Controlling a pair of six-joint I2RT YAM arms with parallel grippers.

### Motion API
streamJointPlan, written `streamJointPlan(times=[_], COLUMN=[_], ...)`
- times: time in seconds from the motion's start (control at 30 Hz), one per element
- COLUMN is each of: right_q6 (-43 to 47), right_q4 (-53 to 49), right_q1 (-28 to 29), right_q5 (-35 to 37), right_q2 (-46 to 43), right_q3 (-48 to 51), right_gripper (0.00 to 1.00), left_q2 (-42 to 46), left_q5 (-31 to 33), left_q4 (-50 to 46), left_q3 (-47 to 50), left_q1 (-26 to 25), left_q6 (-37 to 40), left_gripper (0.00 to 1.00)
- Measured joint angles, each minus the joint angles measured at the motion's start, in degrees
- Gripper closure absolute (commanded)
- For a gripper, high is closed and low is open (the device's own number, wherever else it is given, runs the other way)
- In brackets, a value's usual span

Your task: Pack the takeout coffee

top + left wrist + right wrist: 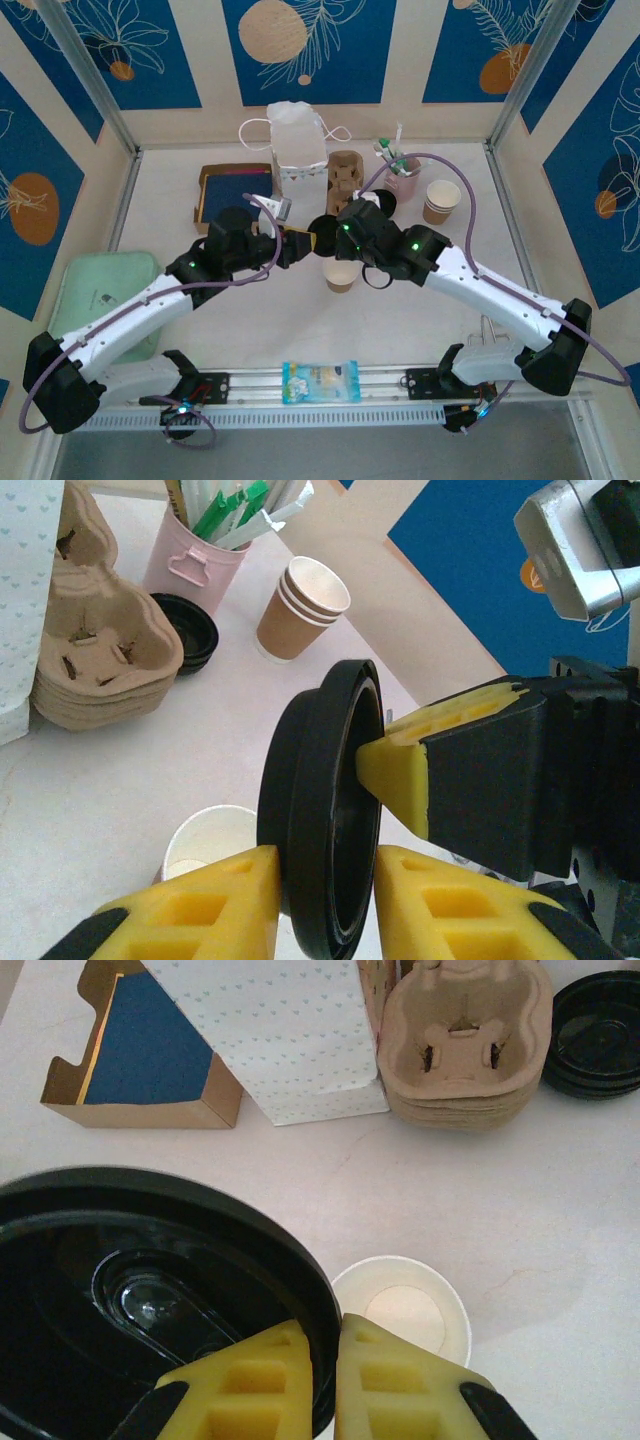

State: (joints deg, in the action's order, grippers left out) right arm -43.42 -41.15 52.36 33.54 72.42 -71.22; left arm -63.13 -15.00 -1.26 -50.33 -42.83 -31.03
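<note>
The table [420, 330] carries a white bag [297, 140] at the back, with a stack of pulp carriers [345, 172] just beside it. In front of these, both claws meet on one black lid [320, 780]. The right claw [325, 1345] is clenched on its rim. The left claw [325, 870] straddles the rim, fingers still apart on either side, closing to grasp it too. The cup [340, 277] stands upright and open on the table, just below the lid.

both arms reach inward and meet over the middle of the tabletop [280, 320], with the left gripper [300, 241] and right gripper [340, 233] on either side of a black lid [322, 235]. a brown paper cup [340, 277] stands just beside them, and a white bag [297, 150] stands behind.
</note>
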Motion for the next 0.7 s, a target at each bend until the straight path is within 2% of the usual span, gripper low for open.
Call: streamJointPlan(times=[0.47,0.7], right_q6=[0.87,1.49], right_q4=[0.04,0.04], right_q1=[1.31,1.49], right_q5=[2.32,3.37], right_q2=[-0.76,-0.76], right_q3=[0.76,0.92], right_gripper=[0.9,0.88], left_q2=[-0.17,-0.44], left_q5=[1.03,1.36], left_q4=[-0.04,0.07], left_q3=[0.0,0.0], left_q1=[-0.59,-0.79], left_q6=[0.11,0.87], left_gripper=[0.85,1.0])
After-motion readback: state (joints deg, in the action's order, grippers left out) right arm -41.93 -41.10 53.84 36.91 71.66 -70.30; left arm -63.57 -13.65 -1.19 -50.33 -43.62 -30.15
